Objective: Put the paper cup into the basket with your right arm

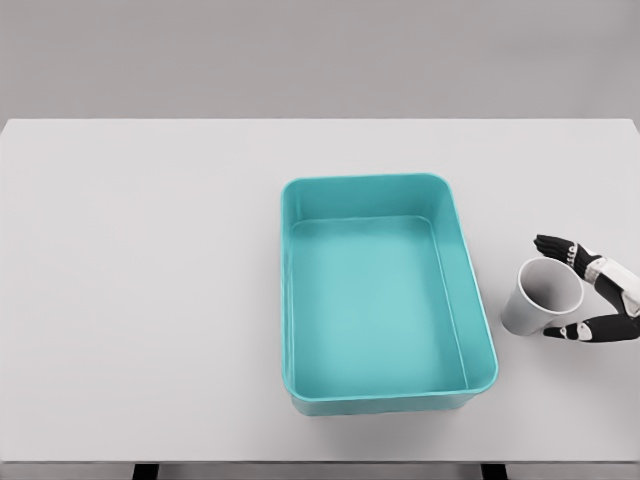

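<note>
Your right hand (592, 288), black-fingered with white segments, comes in from the right edge of the head view and sits right at the white paper cup (541, 297). Its fingers are spread in a wide curl around the cup's open rim: one set of fingertips (552, 244) reaches over the far side of the rim, and another finger lies along the near side, low against the cup wall. You can see both sides bracketing the cup, but whether they are actually pressing on it is hard to tell; no firm grip shows.

The cup stands on the white table (140, 290), upright, so that its open mouth faces up, with its narrower base pointing down.

The teal rectangular plastic basket (292, 300) with rounded corners is your landmark. The cup is just to the right of it, level with the nearer half of its right wall, close to that wall but not touching it. The hand lies farther right of the basket, beyond the cup.

The table spreads wide to the left of the basket and behind it.
</note>
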You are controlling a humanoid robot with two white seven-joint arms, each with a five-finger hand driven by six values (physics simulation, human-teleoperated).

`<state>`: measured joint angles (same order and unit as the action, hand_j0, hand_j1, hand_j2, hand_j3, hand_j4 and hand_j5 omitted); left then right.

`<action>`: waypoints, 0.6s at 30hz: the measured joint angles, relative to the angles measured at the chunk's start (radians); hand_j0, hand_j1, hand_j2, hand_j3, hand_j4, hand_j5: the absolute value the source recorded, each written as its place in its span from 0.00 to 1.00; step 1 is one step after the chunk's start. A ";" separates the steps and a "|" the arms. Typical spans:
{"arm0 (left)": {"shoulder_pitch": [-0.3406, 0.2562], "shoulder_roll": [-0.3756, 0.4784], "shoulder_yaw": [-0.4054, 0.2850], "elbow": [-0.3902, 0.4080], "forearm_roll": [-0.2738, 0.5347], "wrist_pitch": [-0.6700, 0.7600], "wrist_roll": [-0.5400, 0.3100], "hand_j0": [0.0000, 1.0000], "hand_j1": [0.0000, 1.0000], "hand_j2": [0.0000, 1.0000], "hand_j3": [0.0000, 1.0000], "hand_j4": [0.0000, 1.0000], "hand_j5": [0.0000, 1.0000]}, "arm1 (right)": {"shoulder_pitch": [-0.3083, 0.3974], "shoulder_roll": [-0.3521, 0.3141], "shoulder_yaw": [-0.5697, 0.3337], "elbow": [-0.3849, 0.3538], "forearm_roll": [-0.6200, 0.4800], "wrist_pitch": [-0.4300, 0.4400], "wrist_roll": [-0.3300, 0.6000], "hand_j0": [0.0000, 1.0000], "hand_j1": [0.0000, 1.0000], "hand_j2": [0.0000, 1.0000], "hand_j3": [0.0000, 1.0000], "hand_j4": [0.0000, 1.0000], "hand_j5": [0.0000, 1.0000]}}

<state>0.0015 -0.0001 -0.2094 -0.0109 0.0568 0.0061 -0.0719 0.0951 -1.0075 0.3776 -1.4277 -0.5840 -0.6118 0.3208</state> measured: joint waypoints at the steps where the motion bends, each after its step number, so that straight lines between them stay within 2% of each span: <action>1: 0.000 0.000 0.000 0.000 0.000 0.000 0.000 1.00 1.00 1.00 1.00 1.00 1.00 | 0.002 -0.001 0.000 -0.002 0.000 0.000 -0.003 1.00 1.00 1.00 1.00 1.00 1.00; 8: 0.000 0.000 0.000 0.000 0.000 0.000 0.000 1.00 1.00 1.00 1.00 1.00 1.00 | 0.003 -0.018 0.000 -0.026 -0.006 0.000 -0.026 1.00 1.00 1.00 1.00 1.00 1.00; 13: 0.000 0.000 0.000 0.000 0.000 0.000 0.000 1.00 1.00 1.00 1.00 1.00 1.00 | 0.021 -0.072 0.000 -0.062 -0.011 0.000 -0.054 1.00 1.00 1.00 1.00 1.00 1.00; 18: 0.000 0.000 0.000 0.000 0.000 0.000 0.000 1.00 1.00 1.00 1.00 1.00 1.00 | 0.038 -0.089 0.001 -0.077 -0.013 0.000 -0.072 1.00 1.00 1.00 1.00 1.00 1.00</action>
<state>0.0015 -0.0001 -0.2094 -0.0108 0.0567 0.0062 -0.0719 0.1334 -1.0968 0.3788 -1.5051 -0.5966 -0.6116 0.2483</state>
